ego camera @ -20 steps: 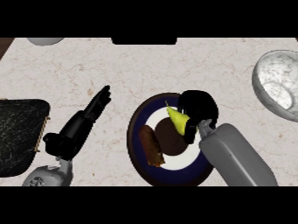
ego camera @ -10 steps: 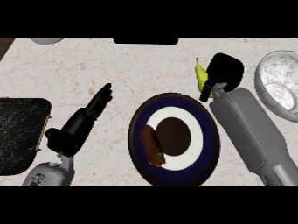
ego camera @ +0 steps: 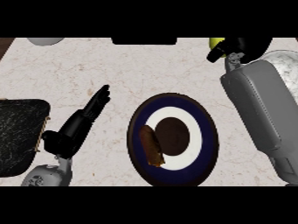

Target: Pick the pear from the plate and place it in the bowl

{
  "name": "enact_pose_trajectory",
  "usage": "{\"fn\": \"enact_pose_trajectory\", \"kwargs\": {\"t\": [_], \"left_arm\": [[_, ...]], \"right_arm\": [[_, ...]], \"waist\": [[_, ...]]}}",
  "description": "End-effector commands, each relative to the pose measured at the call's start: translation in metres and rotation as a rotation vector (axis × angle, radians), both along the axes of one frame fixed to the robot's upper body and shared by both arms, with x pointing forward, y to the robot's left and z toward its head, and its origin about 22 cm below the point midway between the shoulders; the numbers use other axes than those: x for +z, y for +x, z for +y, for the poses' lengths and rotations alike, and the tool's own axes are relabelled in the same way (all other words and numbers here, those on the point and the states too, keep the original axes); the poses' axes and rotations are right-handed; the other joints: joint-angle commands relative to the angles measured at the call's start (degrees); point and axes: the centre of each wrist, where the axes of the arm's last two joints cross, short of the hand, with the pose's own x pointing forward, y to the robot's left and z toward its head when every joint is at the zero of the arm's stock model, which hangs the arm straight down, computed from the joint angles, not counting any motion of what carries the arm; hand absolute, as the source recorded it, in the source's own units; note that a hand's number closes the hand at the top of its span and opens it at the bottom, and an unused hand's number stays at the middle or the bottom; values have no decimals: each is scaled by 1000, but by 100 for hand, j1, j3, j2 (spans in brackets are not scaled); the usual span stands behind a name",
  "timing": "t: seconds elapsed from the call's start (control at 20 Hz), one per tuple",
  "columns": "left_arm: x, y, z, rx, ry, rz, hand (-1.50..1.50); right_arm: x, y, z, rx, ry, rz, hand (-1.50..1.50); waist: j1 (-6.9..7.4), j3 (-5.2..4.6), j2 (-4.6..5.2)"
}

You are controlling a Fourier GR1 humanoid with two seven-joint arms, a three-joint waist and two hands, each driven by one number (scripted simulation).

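1. Since half a second ago, your right hand (ego camera: 247, 45) has carried the pear (ego camera: 216, 43) further up and away from the plate (ego camera: 205, 131); it is now sitting at the top edge of the view, beside the upper left of the bowl (ego camera: 292, 70).
2. You are looking at only a small part of the pear: a smooth yellow-green patch showing at the left of the black fingers, which are curling round it and hiding the rest.
3. The pear is being held off the plate, well apart from it, and is not lying inside the bowl; whether it is over the bowl's rim you cannot tell.
4. The bowl is grey with a mottled pale surface, and your right forearm (ego camera: 270, 118) is covering much of it.
5. The plate is dark blue with a white ring and a dark brown centre; a brown, sausage-shaped piece of food (ego camera: 151, 145) is lying on its left part.
6. Your left hand (ego camera: 80, 122) is resting open on the counter (ego camera: 80, 65) left of the plate, fingers straight and pointing up and to the right.
7. A black tray (ego camera: 9, 135) is lying at the left edge, just beside that hand.
8. No brand, label or writing is showing anywhere.
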Motion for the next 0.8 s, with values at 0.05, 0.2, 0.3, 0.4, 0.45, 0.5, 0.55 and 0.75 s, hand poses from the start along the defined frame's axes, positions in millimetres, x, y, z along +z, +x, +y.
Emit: {"fn": "enact_pose_trajectory", "kwargs": {"t": [0.05,0.2,0.3,0.4,0.45,0.5,0.55,0.75], "left_arm": [[-2,-8,2,3,-5,-14,0],[3,-2,14,-2,0,-17,0],[7,-2,3,0,16,-7,0],[-11,-3,1,-7,7,5,0],[-2,11,20,27,25,-14,0],[-9,2,-4,19,14,-6,0],[-6,6,3,15,17,-15,0],[4,-5,2,5,17,-34,0]], "right_arm": [[13,4,-17,-94,95,-153,150],[14,6,-59,-163,50,-78,150],[0,10,-78,-170,1,-54,150],[-9,2,-102,-220,-72,-39,150],[-11,1,-113,-239,-98,-59,150],[-24,2,-120,-266,-140,-36,150],[-14,0,-128,-272,-157,-71,150],[-33,-3,-175,-309,-196,-94,150]], "waist": [[2,0,2],[-29,0,0],[-13,1,6],[-59,-1,6],[-70,-1,12],[-46,0,15],[-53,0,8],[-8,3,13]]}}
